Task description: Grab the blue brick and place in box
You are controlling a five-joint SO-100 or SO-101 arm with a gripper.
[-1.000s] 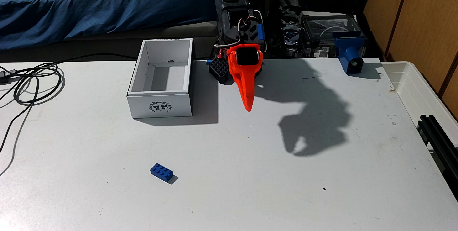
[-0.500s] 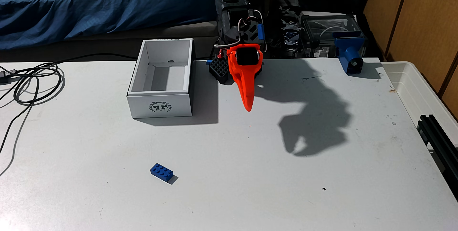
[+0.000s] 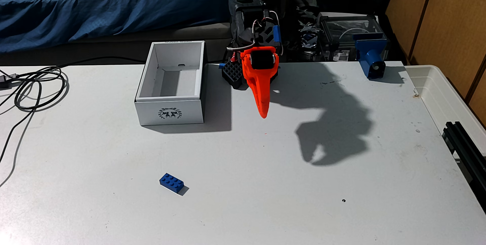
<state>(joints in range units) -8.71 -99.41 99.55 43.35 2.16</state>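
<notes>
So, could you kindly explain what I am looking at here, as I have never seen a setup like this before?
This is one picture from a camera that stands still in front of a white table and looks down across it. At the far edge sits a small black robot arm, folded up. Its orange hand hangs pointing down above the table; it is seen side-on, so I cannot tell whether it is open or shut, and I see nothing in it. The dark shape to the right is the arm's shadow.

On the table, the blue brick, a small studded toy piece, lies near the front. The box, white cardboard with a dark emblem, stands open and looks empty, left of the hand. Black cables lie at the left, a larger blue block at the back right, and a white tub along the right edge.
</notes>
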